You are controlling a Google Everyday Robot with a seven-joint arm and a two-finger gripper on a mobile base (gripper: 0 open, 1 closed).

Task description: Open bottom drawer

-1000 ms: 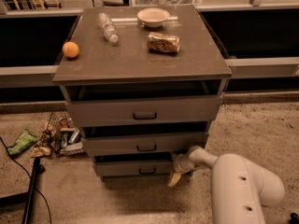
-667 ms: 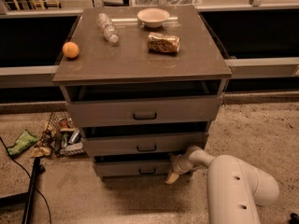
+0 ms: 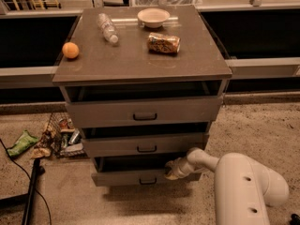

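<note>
- the robot's white two-finger gripper [image 3: 172, 170] is right at the top edge of the narrow grey flat-fronted bottom drawer [image 3: 122, 177], just right of its small dark rectangular pull handle [image 3: 148, 181]; honestly can't tell if it's clamped or spread
- that drawer's the lowest of three, with a dark gap showing above its front
- well above the gripper, the brown cabinet top [image 3: 136, 60] holds a round orange ball [image 3: 71, 50], a clear plastic bottle [image 3: 107, 28] lying down, a pale bowl [image 3: 153, 17] and a shiny drink can on its side
- off to the gripper's left, a wire basket of litter [image 3: 63, 136] sits on the speckled beige floor [image 3: 253, 125]

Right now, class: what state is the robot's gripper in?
Gripper: at the bottom drawer front, right of its handle; open or closed cannot be told.
</note>
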